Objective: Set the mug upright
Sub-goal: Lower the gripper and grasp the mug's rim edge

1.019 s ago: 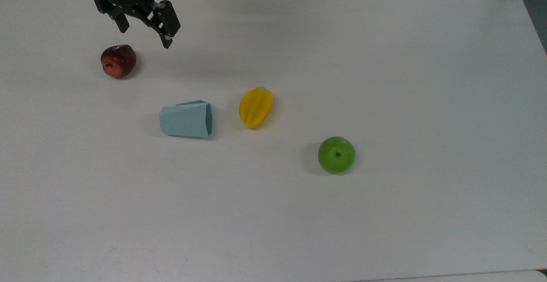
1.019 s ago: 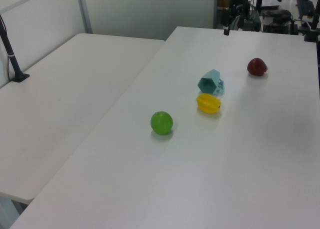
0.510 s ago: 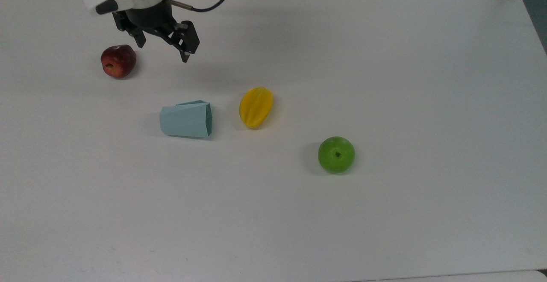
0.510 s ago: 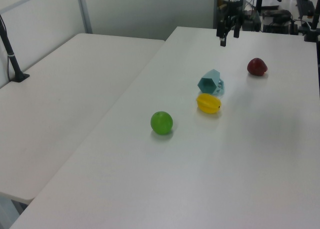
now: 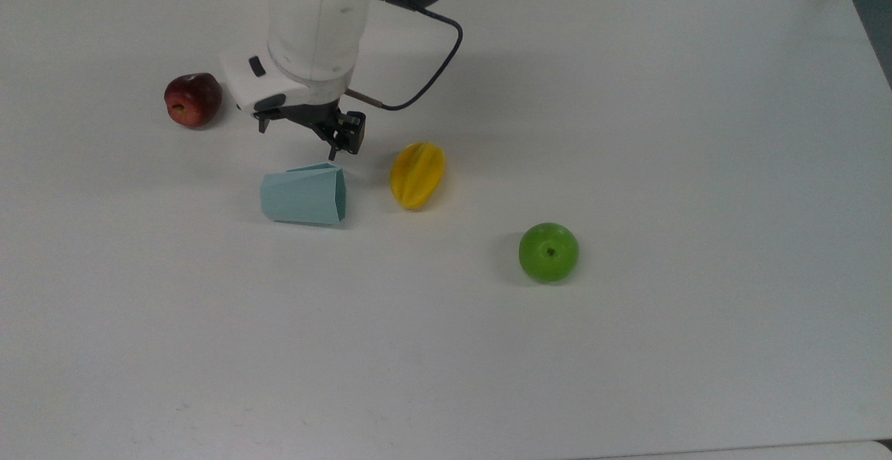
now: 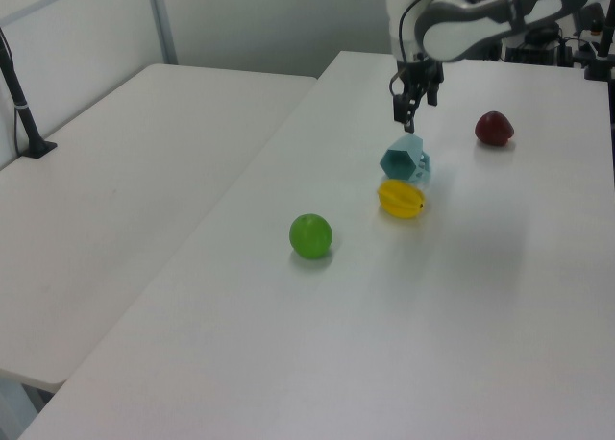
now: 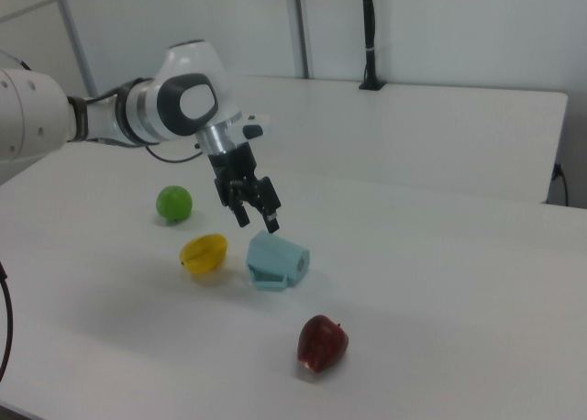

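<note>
With the mug [image 5: 304,195] on its side between the red apple [image 5: 193,100] and the yellow fruit [image 5: 417,174], I hold the gripper [image 7: 257,215], fingers apart and empty, above its rim, probably best lowered astride one wall to tip it up.

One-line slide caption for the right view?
Open black two-finger gripper hovers above the pale-blue faceted mug lying on its side, between a yellow starfruit and a red apple.
</note>
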Robot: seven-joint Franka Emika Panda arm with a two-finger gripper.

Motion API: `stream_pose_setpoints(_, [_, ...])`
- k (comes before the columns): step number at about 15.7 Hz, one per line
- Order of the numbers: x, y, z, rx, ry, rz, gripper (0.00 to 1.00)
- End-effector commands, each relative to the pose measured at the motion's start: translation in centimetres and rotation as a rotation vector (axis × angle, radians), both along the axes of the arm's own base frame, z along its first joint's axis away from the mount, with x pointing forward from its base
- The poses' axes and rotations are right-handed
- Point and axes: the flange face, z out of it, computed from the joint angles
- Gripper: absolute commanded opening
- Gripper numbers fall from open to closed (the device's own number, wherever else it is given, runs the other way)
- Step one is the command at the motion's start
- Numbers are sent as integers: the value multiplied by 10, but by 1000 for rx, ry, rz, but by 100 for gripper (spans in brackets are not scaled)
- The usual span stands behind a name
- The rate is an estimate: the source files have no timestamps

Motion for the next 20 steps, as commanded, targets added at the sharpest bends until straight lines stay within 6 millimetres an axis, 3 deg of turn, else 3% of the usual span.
stream_pose_setpoints(1, [9, 12, -22, -46, -5, 19, 100])
stream_pose_setpoints(5, [14, 30, -46, -83, 3, 56, 100])
stream_pose_setpoints(13, [20, 30, -64, -233, 2, 138, 99])
stream_pose_setpoints(16, [19, 29, -70, -270, 16, 160, 80])
stream_pose_setpoints(20, [17, 31, -74, -271, 27, 172, 24])
